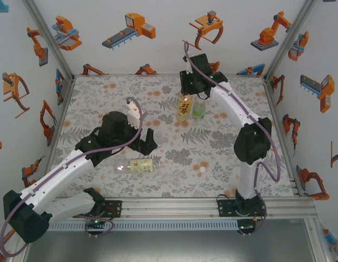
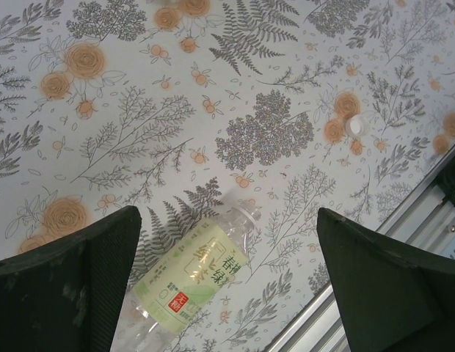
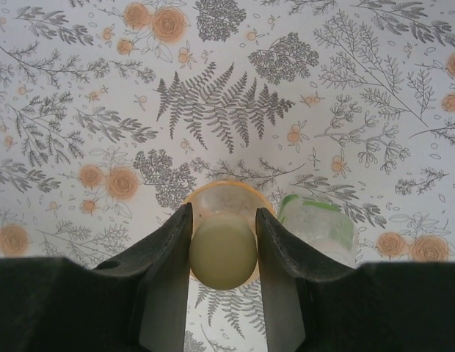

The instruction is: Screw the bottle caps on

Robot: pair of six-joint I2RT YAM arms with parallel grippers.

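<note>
dark fingers [image 3: 165, 279] of the right gripper [image 3: 224, 213] flank a pale cap [image 3: 222, 251] sitting on the yellow-orange bottle [image 3: 227, 196]. they stand narrow, right against the cap's sides; whether they pinch it i cannot tell. the green-label bottle [image 3: 319, 229] stands just beside it. from above, both bottles are upright at the far side of the table [image 1: 103, 98]. the left gripper [image 2: 227, 213] hangs wide open over a lying bottle [image 2: 191, 282], holding nothing. its wrist view makes plain a loose white cap [image 2: 357, 126], a mere speck from above.
</note>
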